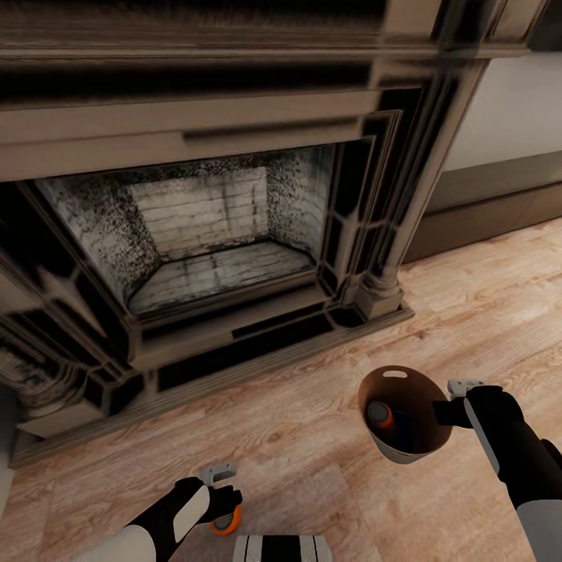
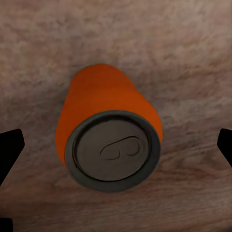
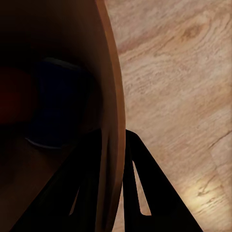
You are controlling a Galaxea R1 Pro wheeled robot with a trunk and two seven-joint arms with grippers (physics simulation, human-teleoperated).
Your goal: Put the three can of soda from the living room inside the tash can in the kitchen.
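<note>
Before the dark carved fireplace, on the light wood plank floor, the left gripper hung directly over the last loose orange soda can with a grey top. That can stood upright, its long axis running straight up toward the wrist, and it lay centred between the two black fingertips, which stood wide apart on either side, not touching it. The left arm was plainly the nearer one. The right gripper was clamped on the rim of the round copper-brown bin, one finger inside the wall and one outside, holding it off to the right. Inside the bin lay another orange can beside a dark blue one. Judging by this, a straight descent and a squeeze would come next.
</note>
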